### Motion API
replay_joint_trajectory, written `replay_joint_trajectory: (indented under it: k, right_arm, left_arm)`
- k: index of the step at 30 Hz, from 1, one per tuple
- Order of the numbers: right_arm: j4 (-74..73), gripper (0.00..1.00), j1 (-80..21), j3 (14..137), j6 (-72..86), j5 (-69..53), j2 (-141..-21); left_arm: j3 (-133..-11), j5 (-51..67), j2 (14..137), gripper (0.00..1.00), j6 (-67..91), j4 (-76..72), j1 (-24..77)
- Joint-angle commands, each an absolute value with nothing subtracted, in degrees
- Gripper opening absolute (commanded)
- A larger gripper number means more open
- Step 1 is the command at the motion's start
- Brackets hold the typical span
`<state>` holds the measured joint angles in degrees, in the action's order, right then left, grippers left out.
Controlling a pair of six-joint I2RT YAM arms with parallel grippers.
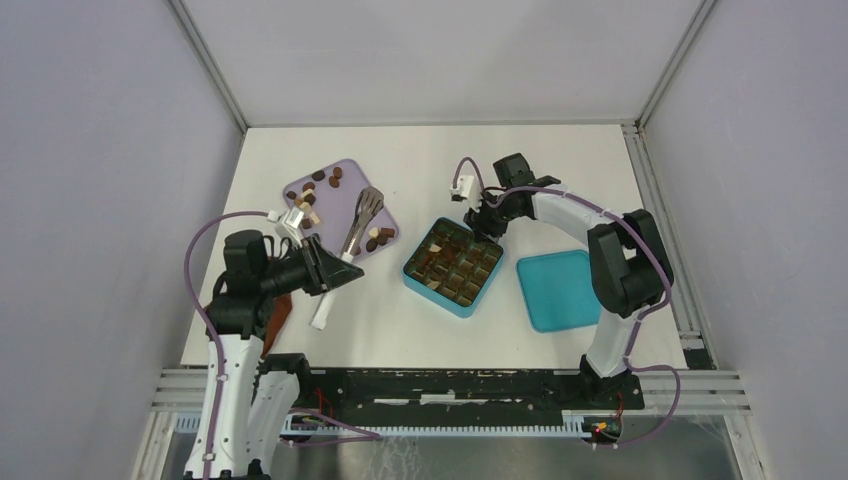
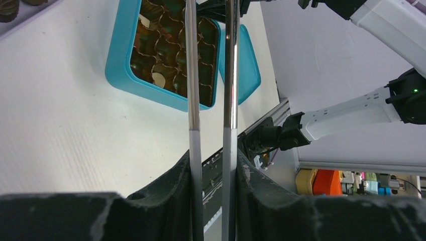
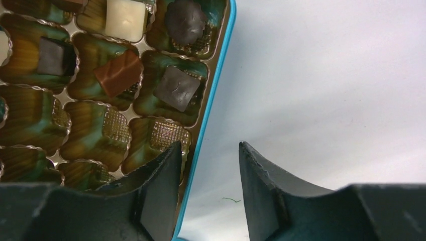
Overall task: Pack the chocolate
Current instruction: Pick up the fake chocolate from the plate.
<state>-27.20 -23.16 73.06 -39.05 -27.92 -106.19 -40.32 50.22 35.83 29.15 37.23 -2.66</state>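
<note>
Left fingers (image 2: 166, 201) clamping tongs (image 2: 192, 75), right fingers (image 3: 155, 201) astride box rim (image 3: 216, 95), hiding nearest cells

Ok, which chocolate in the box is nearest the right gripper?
The flat dark square piece by the teal box rim, one empty cell from the right gripper. The tan block, cream square and round dark piece sit farther off.
</note>
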Motion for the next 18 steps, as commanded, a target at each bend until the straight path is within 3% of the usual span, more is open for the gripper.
replay_joint_trajectory:
  k: [1, 8, 12, 18]
  right_arm:
    - [-27.62, 0.47, -23.46, 74.31, -39.57, -28.47, -106.74]
    - [-23.72, 0.1, -22.88, 72.87, -35.64, -30.09, -103.81]
    - [-19.48, 0.0, -21.64, 69.86, -30.49, -31.31, -99.93]
    - [-12.28, 0.0, -18.15, 65.19, -24.81, -34.69, -92.84]
  left_arm:
    - [-40.33, 54.21, 35.19, 0.02, 32.07, 32.81, -2.53]
    - [-38.28, 53.24, 35.16, 0.02, 34.89, 29.48, 0.85]
    - [-39.59, 47.5, 35.17, 0.02, 38.68, 25.43, 8.3]
    - [-40.51, 38.69, 38.14, 0.02, 40.93, 19.93, 20.19]
